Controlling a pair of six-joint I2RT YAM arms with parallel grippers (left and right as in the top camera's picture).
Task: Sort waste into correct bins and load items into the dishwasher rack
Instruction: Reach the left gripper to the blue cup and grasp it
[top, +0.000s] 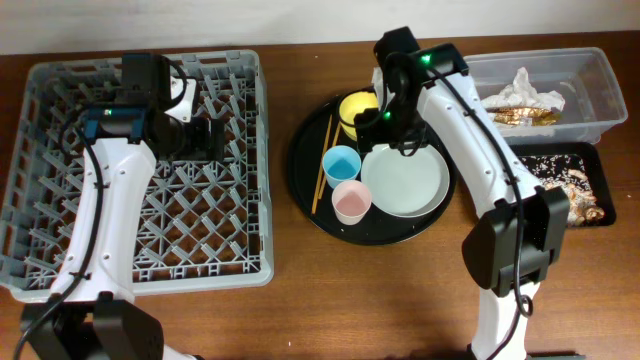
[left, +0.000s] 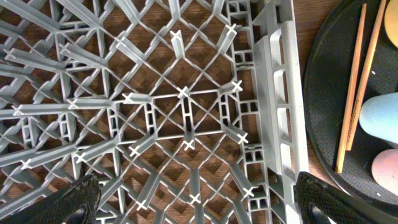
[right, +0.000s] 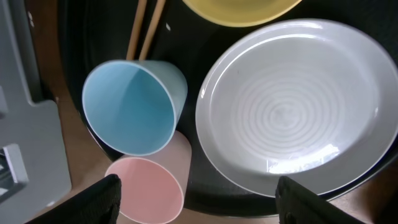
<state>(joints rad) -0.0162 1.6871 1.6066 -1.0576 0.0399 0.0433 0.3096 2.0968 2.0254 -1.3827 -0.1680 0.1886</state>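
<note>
The grey dishwasher rack (top: 60, 150) fills the left side. My left gripper (top: 210, 138) hovers open and empty over its right part; the left wrist view shows the lattice floor (left: 180, 118) between the open fingers (left: 196, 208). On a round black tray stand a yellow bowl (top: 357, 106), a blue cup (top: 341, 162), a pink cup (top: 351, 202), a grey-white plate (top: 405, 182) and two chopsticks (top: 322, 165). My right gripper (top: 393, 140) is open and empty above them. Its wrist view shows its fingers (right: 199, 202) over the pink cup (right: 146, 190) and the plate (right: 292, 106), with the blue cup (right: 127, 106) beyond.
A clear tub (top: 600, 70) at the back right holds white napkins (top: 525, 90) and a foil wrapper (top: 520, 117). A shallow black tray (top: 592, 160) in front of it holds brownish scraps (top: 565, 185). The large round black tray (top: 305, 185) lies between rack and bins.
</note>
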